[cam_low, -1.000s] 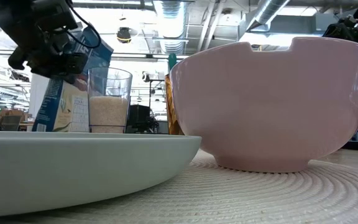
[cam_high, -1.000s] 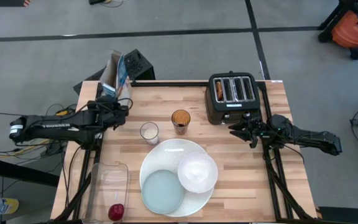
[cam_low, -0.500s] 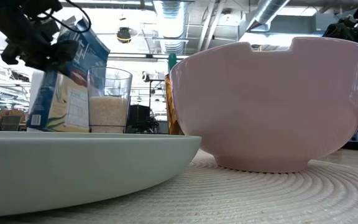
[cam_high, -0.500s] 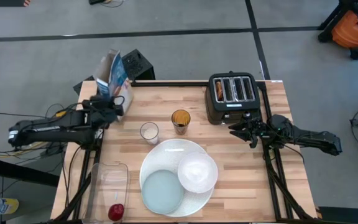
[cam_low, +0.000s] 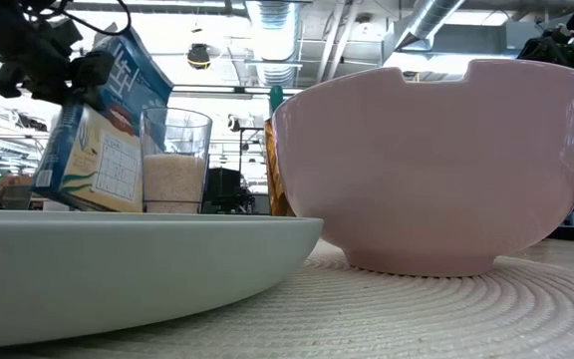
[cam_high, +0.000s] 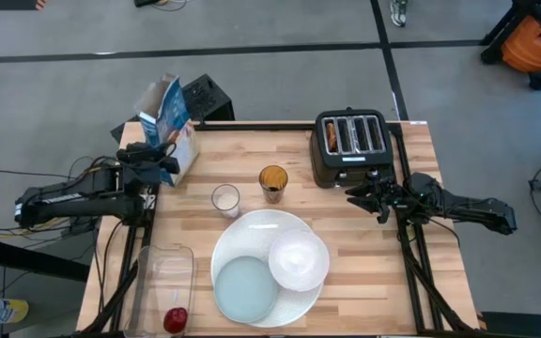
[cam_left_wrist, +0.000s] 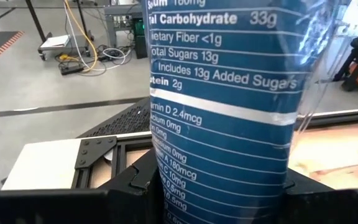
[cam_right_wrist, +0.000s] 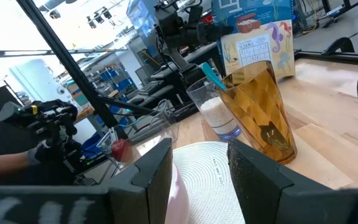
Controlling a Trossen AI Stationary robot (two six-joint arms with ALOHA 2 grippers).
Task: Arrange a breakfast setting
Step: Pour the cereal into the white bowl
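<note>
My left gripper (cam_high: 163, 155) is shut on the blue cereal box (cam_high: 169, 127) at the table's far left corner; the box also shows tilted in the low view (cam_low: 103, 130). My right gripper (cam_high: 353, 195) is open and empty by the near side of the black toaster (cam_high: 350, 145). The white bowl (cam_high: 299, 259) and the pale-blue plate (cam_high: 246, 289) rest on the large white plate (cam_high: 261, 225). The red apple (cam_high: 175, 320) lies in the clear tub (cam_high: 162, 277). The bagel (cam_high: 332, 137) sticks up from a toaster slot. The spoon's blue handle (cam_right_wrist: 211, 76) stands in the amber glass (cam_high: 272, 180). No cereal flakes show. My left gripper pinches the box between its two fingers, one on each broad face, beside the narrow nutrition panel (cam_left_wrist: 166, 180). The fingers come level from the table's left side and hold the box's upper part (cam_low: 80, 75). The box tilts; the plate's rim hides its bottom in the low view.
A clear glass with white filling (cam_high: 225, 199) stands beside the amber glass, between the box and the plates. The toaster stands at the far right. The table's right half (cam_high: 383, 272) beside the plates is bare wood.
My left gripper has drawn back toward the table's left edge with the cereal box, staying shut on it. The box has gone left with it and now leans more, its top tipped over.
</note>
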